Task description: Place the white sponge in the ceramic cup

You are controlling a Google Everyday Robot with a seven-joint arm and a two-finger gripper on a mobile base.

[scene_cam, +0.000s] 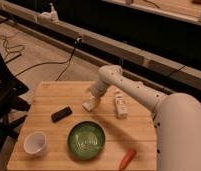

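The white sponge [87, 105] is a small off-white block at the middle back of the wooden table [44, 95], right under my gripper [92, 100]. The gripper hangs from the white arm [139, 92] that reaches in from the right, and it is down at the sponge. I cannot tell whether the sponge rests on the table or is lifted. The ceramic cup [35, 143] is a small round white cup at the front left corner of the table, upright and empty, well away from the gripper.
A green patterned bowl [86, 139] stands at the front middle. A black bar [61, 114] lies left of the sponge. A white bottle-like object with markings [119, 104] lies to the right. An orange carrot-like item [127, 158] lies at the front right. A black chair [4, 95] stands left of the table.
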